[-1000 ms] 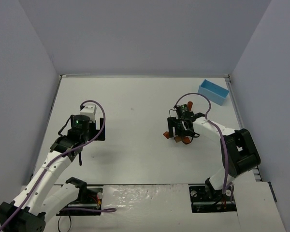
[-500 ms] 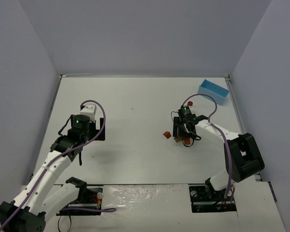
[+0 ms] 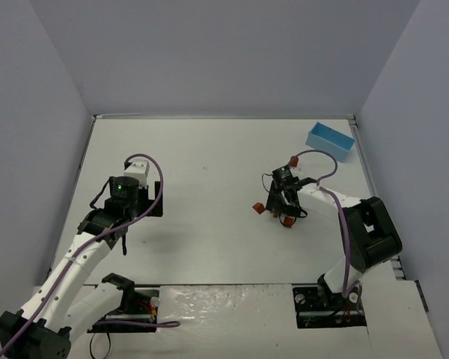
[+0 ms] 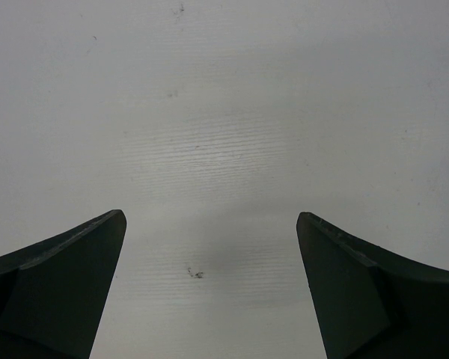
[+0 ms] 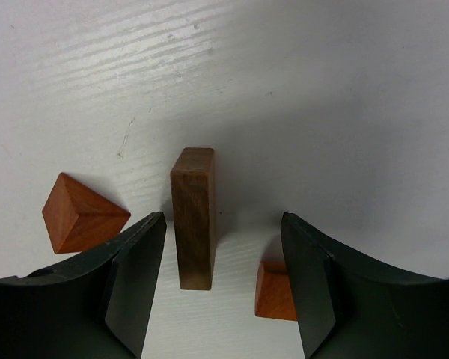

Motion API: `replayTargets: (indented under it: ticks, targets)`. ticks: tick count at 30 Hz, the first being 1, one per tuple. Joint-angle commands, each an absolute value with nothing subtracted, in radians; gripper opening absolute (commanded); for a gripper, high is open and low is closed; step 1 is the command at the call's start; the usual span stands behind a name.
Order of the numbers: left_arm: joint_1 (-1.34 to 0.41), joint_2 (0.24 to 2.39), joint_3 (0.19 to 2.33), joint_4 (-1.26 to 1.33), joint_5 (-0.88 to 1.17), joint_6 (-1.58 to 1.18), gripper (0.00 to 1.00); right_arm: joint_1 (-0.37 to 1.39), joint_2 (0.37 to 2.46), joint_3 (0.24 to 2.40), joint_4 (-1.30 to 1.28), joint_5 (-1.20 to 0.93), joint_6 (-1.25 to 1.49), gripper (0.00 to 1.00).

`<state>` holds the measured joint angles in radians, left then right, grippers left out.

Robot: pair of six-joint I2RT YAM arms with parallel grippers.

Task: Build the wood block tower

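The wood blocks of the tower lie singly on the table, none on another. A dark brown long block [image 5: 194, 217] stands upright between the jaws of my right gripper [image 5: 223, 218], which is open with a gap on each side. An orange block [image 5: 81, 212] sits just left of the left finger. Another orange block [image 5: 275, 290] is half hidden by the right finger. From above, my right gripper [image 3: 284, 203] stands over these, with the orange block [image 3: 260, 208] to its left and a small reddish block [image 3: 293, 159] farther back. My left gripper [image 4: 211, 217] is open over bare table.
A light blue box [image 3: 330, 141] stands at the back right corner. Grey walls close in the white table [image 3: 209, 149] on three sides. My left arm [image 3: 123, 191] hangs over the left half of the table.
My right gripper has dropped onto the blocks and its jaws have narrowed around the brown block. The left arm has not moved.
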<state>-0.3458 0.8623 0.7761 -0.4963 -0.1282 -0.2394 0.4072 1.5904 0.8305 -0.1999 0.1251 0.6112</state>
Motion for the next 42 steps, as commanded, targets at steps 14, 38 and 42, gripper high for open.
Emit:
replayTargets:
  ticks: [14,38,42]
  targets:
    - [-0.351,0.865,0.834,-0.477,-0.127,-0.245,0.97,0.405,1.728,1.097,-0.227,0.209,0.406,0.0]
    - [-0.351,0.896,0.841,-0.482,-0.132,-0.248,0.97,0.532,1.836,1.27,-0.305,0.337,0.346,0.36]
    - [-0.352,0.899,0.842,-0.481,-0.13,-0.247,0.97,0.531,1.807,1.245,-0.304,0.361,0.355,0.34]
